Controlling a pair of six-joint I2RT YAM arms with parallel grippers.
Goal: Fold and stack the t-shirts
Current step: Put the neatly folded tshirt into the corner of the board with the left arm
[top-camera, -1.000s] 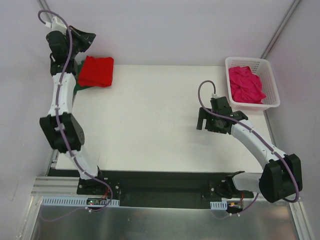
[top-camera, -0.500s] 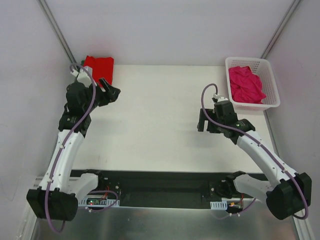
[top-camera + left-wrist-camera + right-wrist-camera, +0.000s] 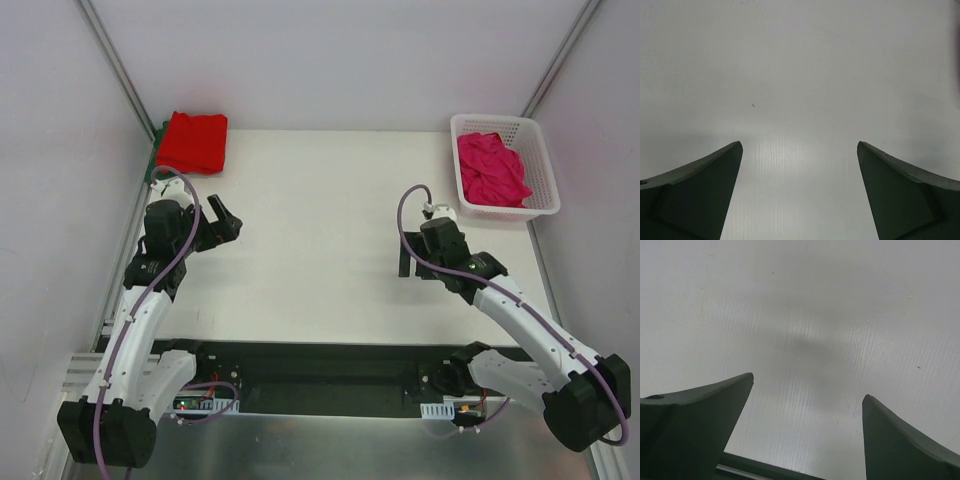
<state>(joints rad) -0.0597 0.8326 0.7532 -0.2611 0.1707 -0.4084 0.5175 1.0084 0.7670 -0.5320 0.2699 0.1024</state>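
Note:
A folded bright red t-shirt (image 3: 195, 142) lies at the table's far left corner, on a dark green t-shirt (image 3: 156, 162) of which only a thin edge shows. A crumpled magenta-pink t-shirt (image 3: 492, 168) fills the white basket (image 3: 505, 121) at the far right. My left gripper (image 3: 222, 222) hovers open over bare table, a little nearer than the red stack and apart from it. In the left wrist view the left gripper (image 3: 800, 150) has only white table between its fingers. My right gripper (image 3: 405, 262) stands open over the table left of the basket, and the right wrist view shows this gripper (image 3: 807, 390) holding nothing.
White table (image 3: 320, 210) between the arms. Grey walls close in on the left and right sides. A black rail (image 3: 320, 365) carries the arm bases along the near edge.
My left arm has drawn back from the far left corner toward the near side and its jaws have opened, leaving the red t-shirt folded on the stack. The right arm shifted slightly nearer.

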